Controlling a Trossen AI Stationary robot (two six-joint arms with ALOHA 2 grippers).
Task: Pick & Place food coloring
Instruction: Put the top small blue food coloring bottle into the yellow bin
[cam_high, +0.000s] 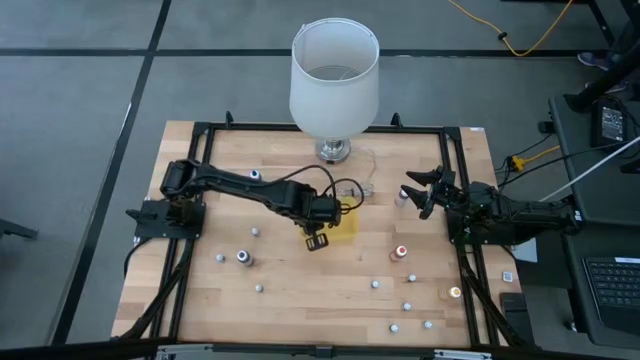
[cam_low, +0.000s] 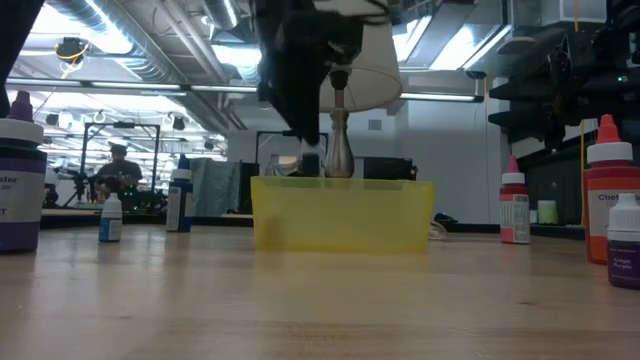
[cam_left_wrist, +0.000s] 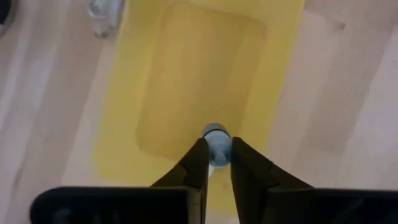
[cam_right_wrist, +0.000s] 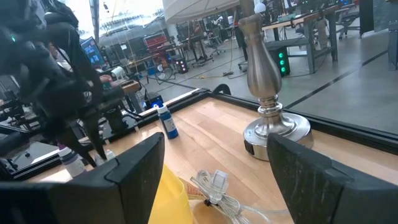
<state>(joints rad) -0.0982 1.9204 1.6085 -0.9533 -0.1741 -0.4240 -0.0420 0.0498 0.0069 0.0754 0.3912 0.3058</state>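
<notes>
Closest to the lens, in the left wrist view, the left gripper (cam_left_wrist: 214, 163) has its two dark fingers clamped on a small blue-capped food coloring bottle (cam_left_wrist: 216, 142), held just above the yellow tray (cam_left_wrist: 186, 74) spread beneath it. The tray floor below the fingertips looks bare, so this would be the first bottle delivered, and it is not yet released. From above, many more bottles (cam_high: 401, 253) stand scattered on the table (cam_high: 300, 290), most on the far side of the tray from the left arm's base. The right gripper (cam_high: 422, 194) waits with jaws apart, empty, beyond the tray near the lamp (cam_high: 334, 85).
</notes>
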